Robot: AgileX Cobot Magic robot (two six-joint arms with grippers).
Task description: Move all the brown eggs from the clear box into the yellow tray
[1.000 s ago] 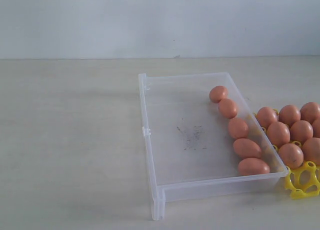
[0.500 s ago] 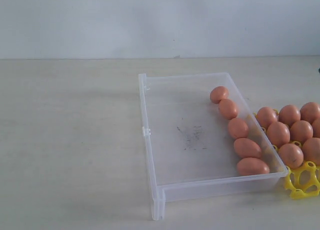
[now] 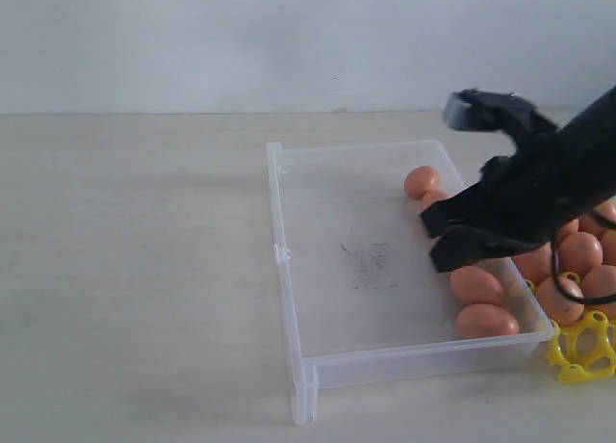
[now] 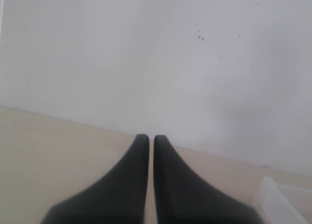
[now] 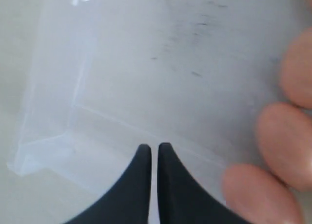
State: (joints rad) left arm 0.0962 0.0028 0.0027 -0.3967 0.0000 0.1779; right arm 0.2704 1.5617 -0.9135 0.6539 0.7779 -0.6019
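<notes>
Four eggs (image 3: 477,285) are seen in the box (image 3: 279,255), lined along the wall that faces the tray (image 3: 582,351). The middle of the row is covered by the right arm, so a full count cannot be given. The box is set on the table (image 3: 135,270), and dark smudges (image 3: 368,265) are seen on its floor. The tray is placed just beside the box and is cut off by the picture's edge. Several more eggs are seated in its cups, while the nearest corner cups are left unfilled.

The right gripper (image 3: 439,239) is held above the box, over the egg row. Its fingers are brought together with only a thin slit between them, and nothing is clamped. Whether an egg is touched cannot be told. In the right wrist view the gripper (image 5: 154,148) is shown over the box floor, with three eggs (image 5: 282,136) just beside it.

The left gripper (image 4: 150,139) is likewise closed on nothing. It is pointed at a white wall (image 4: 97,63), with a corner of the box (image 4: 280,199) near it.
</notes>
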